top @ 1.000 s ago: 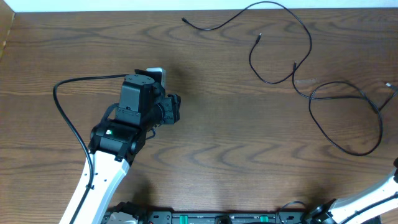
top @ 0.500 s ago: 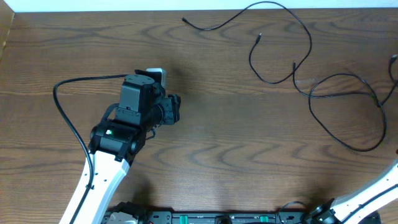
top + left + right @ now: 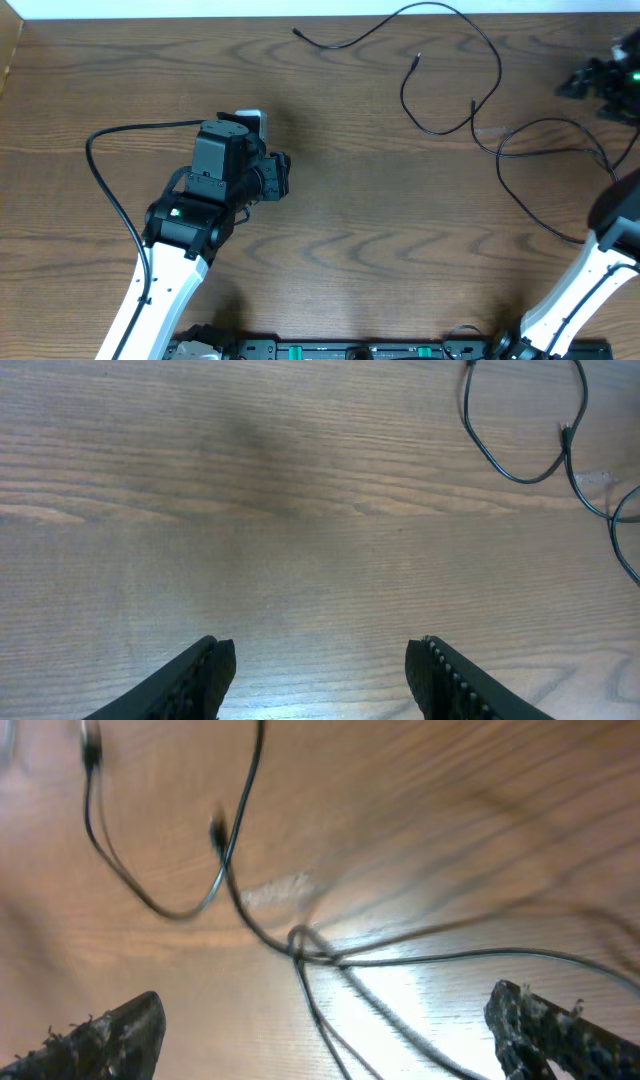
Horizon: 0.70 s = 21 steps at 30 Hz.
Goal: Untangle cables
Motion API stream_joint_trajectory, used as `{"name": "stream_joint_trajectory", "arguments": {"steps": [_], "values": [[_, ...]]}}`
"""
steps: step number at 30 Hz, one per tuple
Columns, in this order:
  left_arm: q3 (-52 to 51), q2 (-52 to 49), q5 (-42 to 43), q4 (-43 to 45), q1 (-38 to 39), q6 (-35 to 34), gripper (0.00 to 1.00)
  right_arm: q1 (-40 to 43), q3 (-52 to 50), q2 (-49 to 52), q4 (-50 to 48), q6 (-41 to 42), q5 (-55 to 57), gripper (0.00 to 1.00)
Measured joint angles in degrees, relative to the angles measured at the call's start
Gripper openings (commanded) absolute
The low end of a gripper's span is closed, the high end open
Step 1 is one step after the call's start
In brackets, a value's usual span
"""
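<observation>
Thin black cables (image 3: pixel 497 62) lie loose across the table's far right, with a long loop (image 3: pixel 545 122) nearer the right edge. My right gripper (image 3: pixel 582 82) hovers at the far right, above that loop. In the right wrist view it (image 3: pixel 330 1030) stands wide open with nothing held, and the cables (image 3: pixel 300 945) cross on the wood below the gap between its fingers. A small plug end (image 3: pixel 218 830) shows further off. My left gripper (image 3: pixel 278 176) is at the middle left, far from the cables. It (image 3: pixel 320 670) is open over bare wood, with cable strands (image 3: pixel 520 472) in the top right corner.
The left arm's own thick black cable (image 3: pixel 100 170) arcs over the table (image 3: pixel 380 230) at the left. A black base rail (image 3: pixel 350 350) runs along the front edge. The right arm's white link (image 3: pixel 590 280) rises from the front right corner.
My right arm has swung from the right edge toward the far right of the table. The cable loop near it has shifted a little. The left arm has not moved.
</observation>
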<state>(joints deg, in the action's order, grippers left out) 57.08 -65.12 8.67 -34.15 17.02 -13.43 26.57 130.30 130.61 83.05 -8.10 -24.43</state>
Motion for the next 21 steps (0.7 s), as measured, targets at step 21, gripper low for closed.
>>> {"name": "stream_joint_trajectory", "arguments": {"steps": [21], "values": [[0.0,0.0,0.5,-1.7,0.0,0.0,0.61,-21.6,-1.6,0.0,5.8,68.9,28.2,0.99]]}}
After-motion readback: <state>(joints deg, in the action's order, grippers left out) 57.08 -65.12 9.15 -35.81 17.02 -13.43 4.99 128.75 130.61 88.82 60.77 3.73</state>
